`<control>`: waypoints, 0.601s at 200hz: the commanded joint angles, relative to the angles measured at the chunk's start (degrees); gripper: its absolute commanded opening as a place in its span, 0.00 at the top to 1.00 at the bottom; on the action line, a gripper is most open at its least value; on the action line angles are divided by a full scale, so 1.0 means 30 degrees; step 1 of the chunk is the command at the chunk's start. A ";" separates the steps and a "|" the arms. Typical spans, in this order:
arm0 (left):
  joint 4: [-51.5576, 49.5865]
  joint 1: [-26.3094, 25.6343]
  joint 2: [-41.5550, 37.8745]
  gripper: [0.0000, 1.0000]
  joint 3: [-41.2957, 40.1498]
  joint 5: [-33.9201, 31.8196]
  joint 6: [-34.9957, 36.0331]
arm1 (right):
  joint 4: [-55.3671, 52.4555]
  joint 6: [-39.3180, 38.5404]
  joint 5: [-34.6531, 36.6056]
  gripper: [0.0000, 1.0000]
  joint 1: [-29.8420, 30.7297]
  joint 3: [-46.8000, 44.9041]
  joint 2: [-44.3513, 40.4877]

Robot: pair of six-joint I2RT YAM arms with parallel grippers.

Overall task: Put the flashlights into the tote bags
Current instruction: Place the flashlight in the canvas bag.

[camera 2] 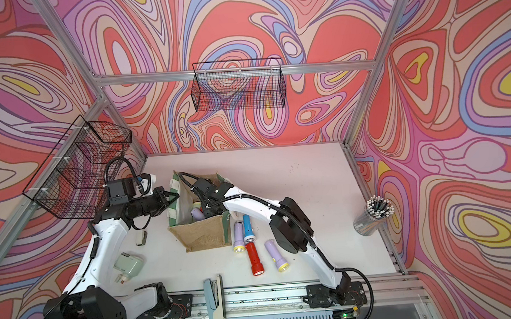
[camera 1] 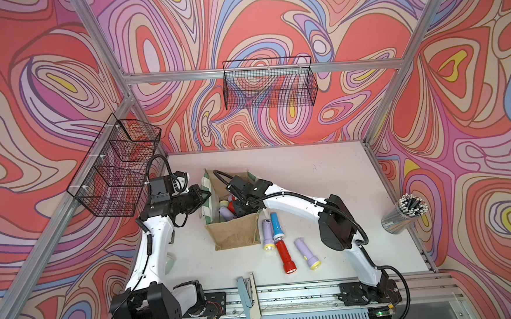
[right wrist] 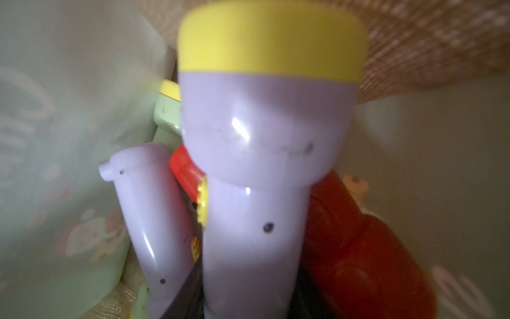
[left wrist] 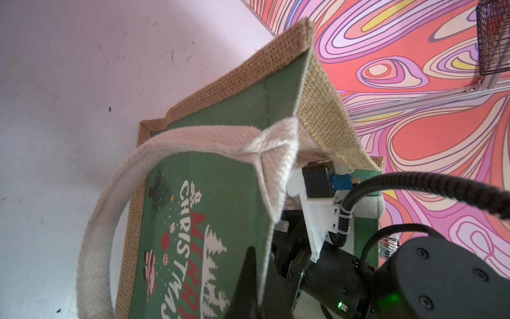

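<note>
While the lilac flashlight (right wrist: pixel 262 165) sits clamped by its barrel in my right tool (camera 1: pixel 238 206), it is already down inside the tote bag (camera 1: pixel 237 235), with its yellow-rimmed head leading beyond my fingertips.

Just ahead of the tool tip is a loose pile: second lilac flashlight (right wrist: pixel 149 221), red flashlight (right wrist: pixel 358 248), pale green flashlight (right wrist: pixel 165 110). Bag walls are close on both sides of the tool.

Step in hand, as I judge it: release.
- Ease the head onto the pile first, so it doesn't drop or bounce.
- Open the jaws only enough to free the barrel, as there's little room.
- Withdraw back along the entry line, clear of the jute rim.

Left tool (camera 1: pixel 204 196) is closed on the rim of the bag's side panel, holding the mouth open. It should not loosen until the right tool is out.

To the right of the right tool, outside the bag on the bench (camera 1: pixel 325 177): near lilac flashlight (camera 1: pixel 267 234), blue flashlight (camera 1: pixel 277 225), bench red flashlight (camera 1: pixel 285 257), far lilac flashlight (camera 1: pixel 307 252). These are not yet bagged.
</note>
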 commanded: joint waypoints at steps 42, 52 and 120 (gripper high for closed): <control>-0.0151 0.0019 -0.0435 1.00 0.0092 -0.0164 0.0315 | -0.0611 -0.0892 -0.1934 0.52 -0.0274 0.1284 -0.0936; -0.0151 0.0016 -0.0429 1.00 0.0070 -0.0164 0.0331 | -0.0641 -0.0968 -0.2095 0.50 -0.0270 0.1342 -0.1145; -0.0058 0.0010 -0.0386 1.00 0.0068 0.0026 0.0166 | -0.0372 -0.1542 -0.2244 0.43 -0.0274 0.0805 -0.2863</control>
